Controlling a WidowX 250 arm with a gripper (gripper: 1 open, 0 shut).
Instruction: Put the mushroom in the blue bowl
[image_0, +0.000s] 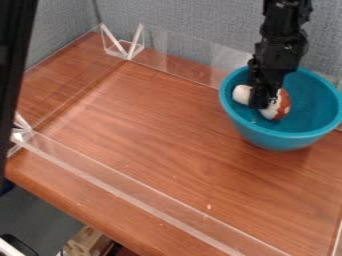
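Inspection of the worktop (134, 130) finds the blue bowl (314, 125) set near its far right corner, close to the right edge, standing upright on the wood-grain surface. The black arm is seen descending from the top of the view, and its gripper (265, 95) is pointed straight down into the left half of the bowl, inside the rim. The mushroom (269, 103) is located inside the bowl, against the inner left wall, its cream stem and reddish-brown cap both partly visible at the tip of the gripper. The jaws are drawn in narrow about the mushroom and are in contact with it; whether it is actually clamped or merely touched cannot be determined from this view. A low clear acrylic barrier (80, 165) is noted along the worktop's left and near edges, with a small clear bracket (122, 43) at the far left corner. The rest of the surface is bare wood.
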